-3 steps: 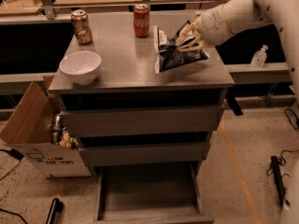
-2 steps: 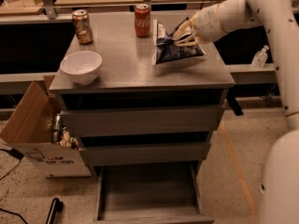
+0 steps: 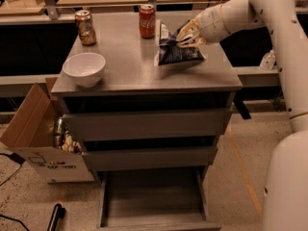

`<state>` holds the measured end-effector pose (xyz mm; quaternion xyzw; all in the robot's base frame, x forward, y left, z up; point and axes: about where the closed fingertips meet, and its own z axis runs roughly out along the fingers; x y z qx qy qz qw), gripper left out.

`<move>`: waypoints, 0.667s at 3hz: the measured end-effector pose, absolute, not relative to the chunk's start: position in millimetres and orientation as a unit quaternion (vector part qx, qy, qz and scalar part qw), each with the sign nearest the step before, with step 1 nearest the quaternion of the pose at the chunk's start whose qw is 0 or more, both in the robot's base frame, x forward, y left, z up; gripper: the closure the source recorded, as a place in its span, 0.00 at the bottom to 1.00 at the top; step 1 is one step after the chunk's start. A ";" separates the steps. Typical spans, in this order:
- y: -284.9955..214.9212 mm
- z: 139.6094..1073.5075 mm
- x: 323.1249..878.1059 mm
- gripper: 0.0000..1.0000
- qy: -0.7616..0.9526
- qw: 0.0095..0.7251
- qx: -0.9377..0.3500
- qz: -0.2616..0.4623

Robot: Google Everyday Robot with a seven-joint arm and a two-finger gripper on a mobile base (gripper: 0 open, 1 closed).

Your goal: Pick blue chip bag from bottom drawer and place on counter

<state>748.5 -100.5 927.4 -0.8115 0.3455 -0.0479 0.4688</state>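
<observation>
The pale two-finger pincer (image 3: 186,34) is found above the right half of the broad, smooth grey slab tabletop (image 3: 120,66), opening at the upper edge of the small crumpled dark-blue foil chip bag (image 3: 177,55). The bag is tilted, so that its lower edge appears to be rested on the slab near the right edge, during release. A red soda can (image 3: 147,20) is stood just beside it, by the back edge. The grey rectangular bottom drawer (image 3: 151,201) is seen pulled out below.

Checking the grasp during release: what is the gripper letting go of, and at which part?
The gripper, above the right side of the counter, is letting go of the blue chip bag at its upper right edge.
</observation>
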 end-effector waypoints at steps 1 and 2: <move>-96.8 924.9 749.4 0.13 0.344 0.469 -0.812 -0.045; -86.9 931.5 740.8 0.00 0.320 0.458 -0.828 -0.045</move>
